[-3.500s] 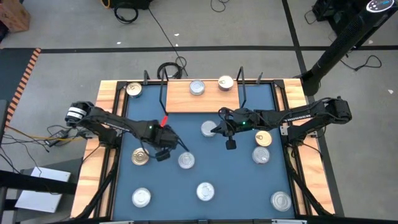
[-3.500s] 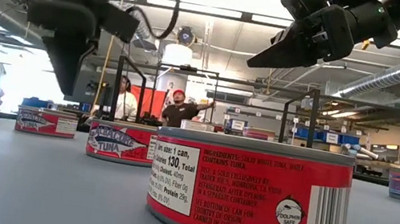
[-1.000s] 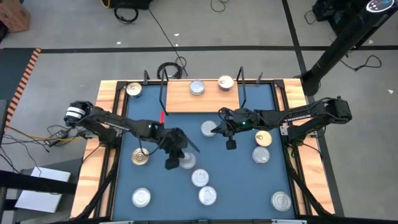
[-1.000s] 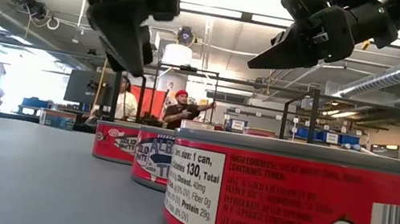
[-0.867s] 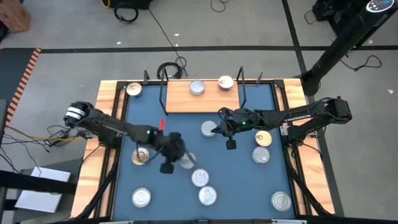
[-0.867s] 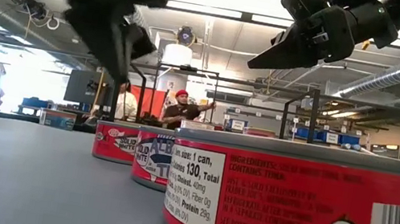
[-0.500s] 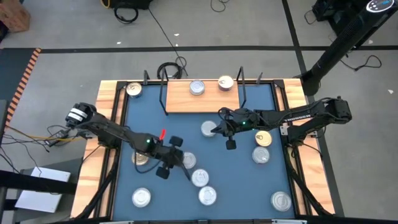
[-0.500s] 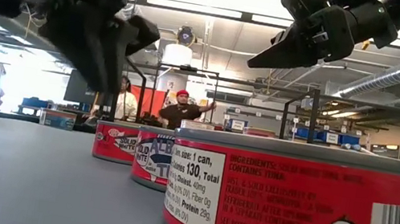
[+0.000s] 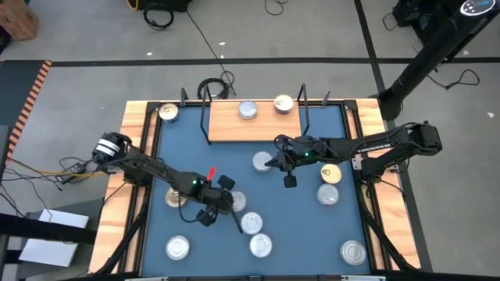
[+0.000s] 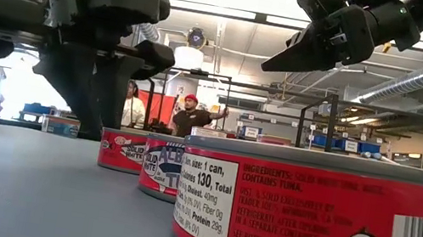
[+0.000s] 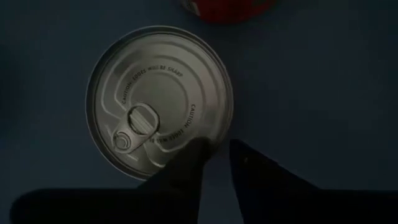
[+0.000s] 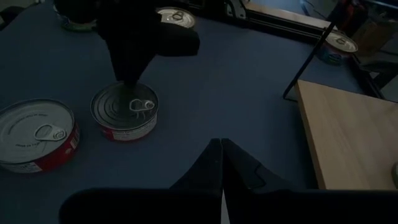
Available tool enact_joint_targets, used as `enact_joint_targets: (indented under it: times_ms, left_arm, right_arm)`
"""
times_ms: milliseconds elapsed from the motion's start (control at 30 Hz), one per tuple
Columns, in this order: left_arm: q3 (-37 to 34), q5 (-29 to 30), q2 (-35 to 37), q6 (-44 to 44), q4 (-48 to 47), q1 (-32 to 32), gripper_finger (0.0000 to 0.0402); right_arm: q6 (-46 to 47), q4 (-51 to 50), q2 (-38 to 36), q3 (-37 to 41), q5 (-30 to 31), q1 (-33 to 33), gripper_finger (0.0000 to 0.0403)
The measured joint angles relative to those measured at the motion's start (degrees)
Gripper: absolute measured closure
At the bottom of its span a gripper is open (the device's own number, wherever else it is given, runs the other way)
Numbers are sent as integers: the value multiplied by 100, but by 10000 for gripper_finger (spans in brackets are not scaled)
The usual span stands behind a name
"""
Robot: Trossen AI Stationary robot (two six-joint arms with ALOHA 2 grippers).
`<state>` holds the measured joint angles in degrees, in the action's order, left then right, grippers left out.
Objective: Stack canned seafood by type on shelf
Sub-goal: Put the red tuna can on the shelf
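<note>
My left gripper (image 9: 226, 204) (image 11: 216, 146) points steeply down over the left edge of a silver-lidded, red-sided can (image 9: 237, 201) (image 11: 158, 102) at the table's middle. Its fingers show only a narrow gap, so it is open. A second can (image 9: 251, 222) and a third (image 9: 260, 244) stand just nearer. My right gripper (image 9: 287, 175) (image 12: 222, 144) hangs shut above the table beside another can (image 9: 262, 161), touching nothing. The wooden shelf (image 9: 226, 129) at the far edge carries two cans (image 9: 248, 109) (image 9: 283, 103), each standing on its base. My left gripper comes at the can from above. One fingertip (image 11: 198, 148) stands over the lid's rim (image 11: 186, 138), beside the pull tab, and the other lies just outside the rim. Whether either finger touches the can I cannot tell. The can stands upright on the table.
Other cans stand about the blue table: a gold one (image 9: 178, 197) to the left, one (image 9: 178, 248) near the front, two (image 9: 330, 173) (image 9: 326, 195) at the right, one (image 9: 353, 251) at the near right corner and one (image 9: 168, 112) at the far left. People stand in the room behind.
My left gripper has moved toward the table's near edge and come down over the can. It has turned from a slant to pointing steeply down. Some of the cans have shifted.
</note>
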<state>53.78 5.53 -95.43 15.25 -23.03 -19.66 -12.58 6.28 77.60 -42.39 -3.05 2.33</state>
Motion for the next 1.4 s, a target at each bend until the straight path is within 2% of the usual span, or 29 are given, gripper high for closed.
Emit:
enact_joint_targets:
  times_ms: [267, 567, 733, 867, 1200, 1400]
  left_arm:
    - [-4, 62, -25, -36, 142, 0, 395]
    - [164, -478, 291, -536, -65, 232, 399]
    - [219, -551, 636, -815, -155, 517, 400]
    - [223, -928, 831, -1127, -34, 746, 400]
    - [225, -2057, 840, -1880, 431, 1194, 401]
    - [217, -2153, 840, -1805, 201, 1350, 400]
  right_arm:
    - [0, -3, 0, 0, 0, 0, 394]
    - [0, -1, 0, 0, 0, 0, 394]
    - [0, -1, 0, 0, 0, 0, 394]
    - [2, 6, 0, 0, 1, 0, 394]
    - [39, 0, 0, 0, 0, 0, 394]
    - [42, -14, 0, 0, 0, 0, 394]
